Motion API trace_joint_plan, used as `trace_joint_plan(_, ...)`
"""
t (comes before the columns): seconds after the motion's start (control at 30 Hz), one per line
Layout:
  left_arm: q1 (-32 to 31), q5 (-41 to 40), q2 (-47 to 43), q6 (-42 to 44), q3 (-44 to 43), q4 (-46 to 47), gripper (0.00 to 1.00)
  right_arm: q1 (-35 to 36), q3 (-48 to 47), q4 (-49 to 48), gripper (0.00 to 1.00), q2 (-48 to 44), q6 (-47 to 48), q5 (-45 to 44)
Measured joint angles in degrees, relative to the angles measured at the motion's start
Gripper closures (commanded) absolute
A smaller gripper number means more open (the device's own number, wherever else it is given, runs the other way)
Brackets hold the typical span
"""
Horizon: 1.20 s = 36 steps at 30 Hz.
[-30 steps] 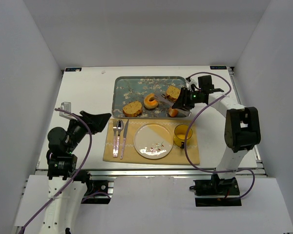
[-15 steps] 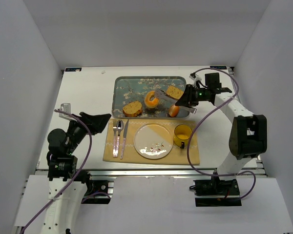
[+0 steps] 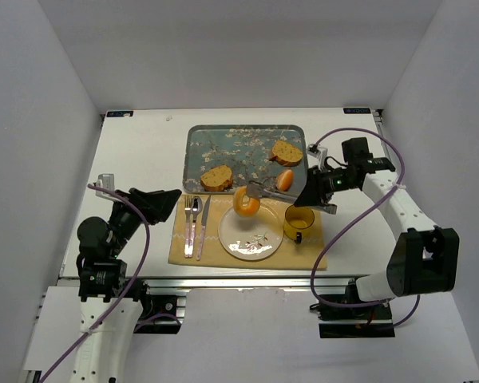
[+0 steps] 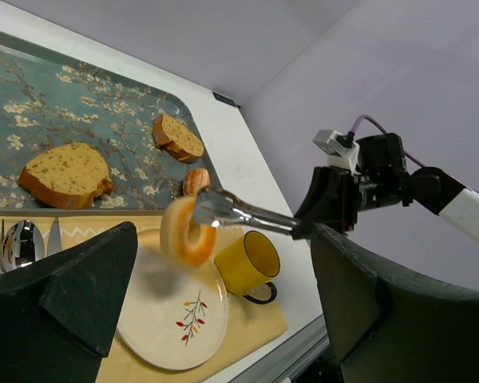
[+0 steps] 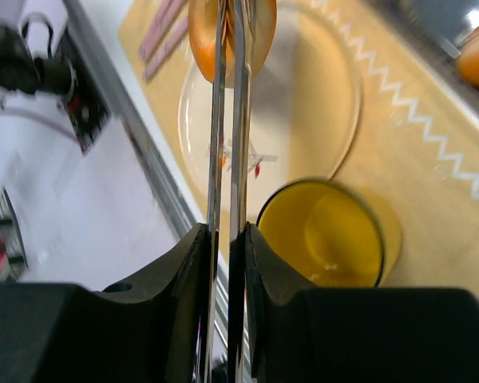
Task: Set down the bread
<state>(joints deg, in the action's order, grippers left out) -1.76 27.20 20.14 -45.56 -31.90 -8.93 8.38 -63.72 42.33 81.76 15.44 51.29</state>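
Note:
The bread, a golden ring-shaped bagel (image 3: 245, 202), hangs on edge in the tips of metal tongs (image 3: 275, 189) just above the far edge of the white plate (image 3: 251, 239). My right gripper (image 3: 310, 191) is shut on the tongs' handles. In the right wrist view the tongs (image 5: 227, 159) run up from my gripper (image 5: 226, 239) to the bagel (image 5: 227, 28) over the plate (image 5: 303, 104). In the left wrist view the bagel (image 4: 188, 231) hangs over the plate (image 4: 172, 319). My left gripper (image 3: 164, 198) is open and empty, left of the placemat.
A yellow mug (image 3: 298, 221) stands right of the plate on the tan placemat (image 3: 311, 254). Fork, spoon and knife (image 3: 194, 223) lie left of the plate. The floral tray (image 3: 215, 144) behind holds two bread slices (image 3: 216, 177) (image 3: 287, 152) and a small orange bun (image 3: 285, 179).
My right gripper has carried the bagel in the tongs off the tray, toward me, to above the plate. The left arm has barely moved.

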Motion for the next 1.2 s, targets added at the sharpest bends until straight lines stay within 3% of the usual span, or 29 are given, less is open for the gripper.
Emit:
trace_joint_plan(0.33,0.00,0.04,-2.25,-0.42,1.42,-0.33,0.02,6.14,5.60,10.45,0.83,-7.19,12.87,-2.49)
trace_joint_plan(0.63,0.00,-0.04,-4.04,-0.42,1.42,-1.64,0.02,10.21,6.95,10.03,0.77,-7.21,13.07,-6.14)
trace_joint_plan(0.97,0.00,-0.33,-4.61,-0.37,1.42,-3.58,0.02,11.52,5.51,7.45,0.60,-3.58,11.15,-8.76)
trace_joint_plan(1.2,0.00,-0.55,-4.61,-0.37,1.42,-3.56,0.02,11.63,4.85,7.04,0.56,-3.58,10.62,-9.22)
